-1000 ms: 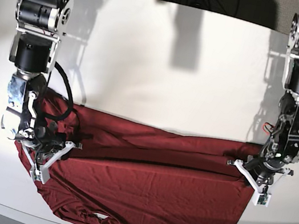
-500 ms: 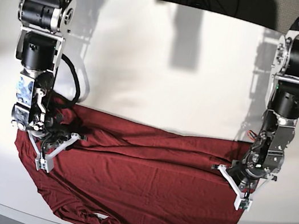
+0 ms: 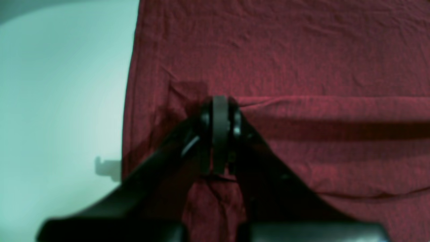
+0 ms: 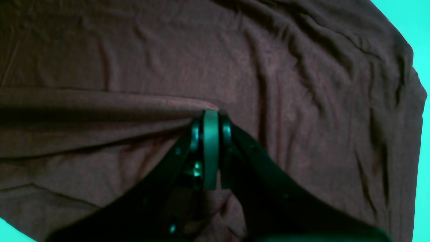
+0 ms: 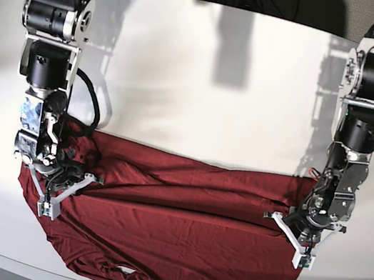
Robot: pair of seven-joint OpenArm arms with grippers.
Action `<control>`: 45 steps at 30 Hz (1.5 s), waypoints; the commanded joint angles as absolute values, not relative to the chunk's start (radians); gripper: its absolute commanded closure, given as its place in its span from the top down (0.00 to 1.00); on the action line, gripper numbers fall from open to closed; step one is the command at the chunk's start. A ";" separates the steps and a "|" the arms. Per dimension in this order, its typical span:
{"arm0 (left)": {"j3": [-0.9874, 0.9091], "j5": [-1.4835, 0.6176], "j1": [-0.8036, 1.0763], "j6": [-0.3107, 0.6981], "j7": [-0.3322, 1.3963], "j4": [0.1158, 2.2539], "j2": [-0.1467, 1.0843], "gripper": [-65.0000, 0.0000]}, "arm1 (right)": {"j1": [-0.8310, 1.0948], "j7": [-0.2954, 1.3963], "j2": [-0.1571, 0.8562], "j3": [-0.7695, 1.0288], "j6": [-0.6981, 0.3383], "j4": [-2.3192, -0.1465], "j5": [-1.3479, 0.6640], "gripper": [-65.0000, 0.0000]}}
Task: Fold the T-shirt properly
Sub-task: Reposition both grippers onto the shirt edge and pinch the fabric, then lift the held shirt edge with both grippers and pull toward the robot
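Base view: both grippers pinching the dark red shirt (image 5: 186,227) spread across the near half of the white table (image 5: 205,78).

Wrist views show each pair of fingers pressed together over a raised fold of cloth, but the tips themselves are hidden behind the dark finger bodies, so how much fabric sits between them cannot be told. The left gripper (image 5: 298,239) holds a fold near the shirt's side edge, with bare table just beside it in its wrist view; the right gripper (image 5: 55,189) holds a ridge at the opposite side, its wrist view almost filled with wrinkled cloth. One sleeve lies along the near table edge, its cuff close to the rim. The far half of the table is bare, and both arms are cut off at the top of the frame.
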State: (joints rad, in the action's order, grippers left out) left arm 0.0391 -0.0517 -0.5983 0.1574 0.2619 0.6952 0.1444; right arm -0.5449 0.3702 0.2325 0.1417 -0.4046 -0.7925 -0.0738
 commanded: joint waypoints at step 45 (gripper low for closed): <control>0.036 -0.100 -0.631 0.187 0.078 0.702 0.150 0.22 | -0.571 0.305 0.250 0.144 -0.507 -0.865 -0.090 0.37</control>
